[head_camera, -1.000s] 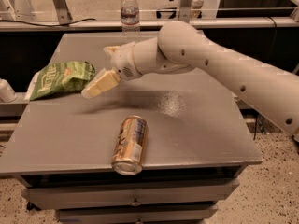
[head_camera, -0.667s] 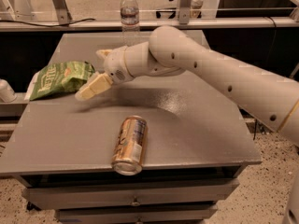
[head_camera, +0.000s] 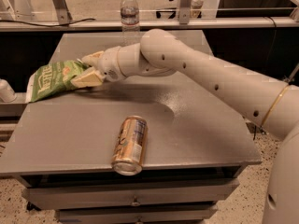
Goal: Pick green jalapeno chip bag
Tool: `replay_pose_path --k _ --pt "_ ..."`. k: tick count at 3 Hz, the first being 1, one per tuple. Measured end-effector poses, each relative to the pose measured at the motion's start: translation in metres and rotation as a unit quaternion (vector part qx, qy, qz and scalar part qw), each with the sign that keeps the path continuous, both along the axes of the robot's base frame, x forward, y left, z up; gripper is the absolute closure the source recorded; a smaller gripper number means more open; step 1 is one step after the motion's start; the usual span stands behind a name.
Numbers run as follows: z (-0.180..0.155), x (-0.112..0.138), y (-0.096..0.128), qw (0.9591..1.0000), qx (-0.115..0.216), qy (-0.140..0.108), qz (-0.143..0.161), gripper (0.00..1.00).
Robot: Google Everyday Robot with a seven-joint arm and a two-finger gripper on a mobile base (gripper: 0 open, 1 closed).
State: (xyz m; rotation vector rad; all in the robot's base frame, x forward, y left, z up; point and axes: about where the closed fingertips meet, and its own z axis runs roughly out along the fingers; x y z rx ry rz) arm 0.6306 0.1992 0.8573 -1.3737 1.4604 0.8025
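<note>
The green jalapeno chip bag (head_camera: 50, 81) lies crinkled at the left edge of the grey table (head_camera: 205, 134), with white lettering facing up. My gripper (head_camera: 86, 69) has reached from the right to the bag's right end. It is open, with one cream finger (head_camera: 92, 58) above the bag's end and the other (head_camera: 88, 80) below it, so the bag's end sits between them. The bag rests on the table.
A gold drink can (head_camera: 130, 144) lies on its side near the table's front edge. A clear water bottle (head_camera: 130, 10) stands at the table's back edge. A white object (head_camera: 5, 91) sits just off the table's left side. Drawers are below the tabletop.
My gripper has moved left across the table and now straddles the bag's right end. The bag has shifted slightly left; the can has not moved.
</note>
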Motion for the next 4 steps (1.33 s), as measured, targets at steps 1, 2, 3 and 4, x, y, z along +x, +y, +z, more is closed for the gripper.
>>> replay_pose_path --k 1,2,3,4 --pt "0.004 0.007 -0.001 0.9999 0.002 -0.012 -0.007 0.64" --pt "0.016 0.010 -0.005 0.9995 0.004 -0.027 -0.016 0.88" --pt "0.040 0.013 -0.011 0.9985 0.004 -0.052 -0.019 1.00" --pt "0.073 0.014 -0.022 0.9962 0.001 -0.085 -0.022 1.00"
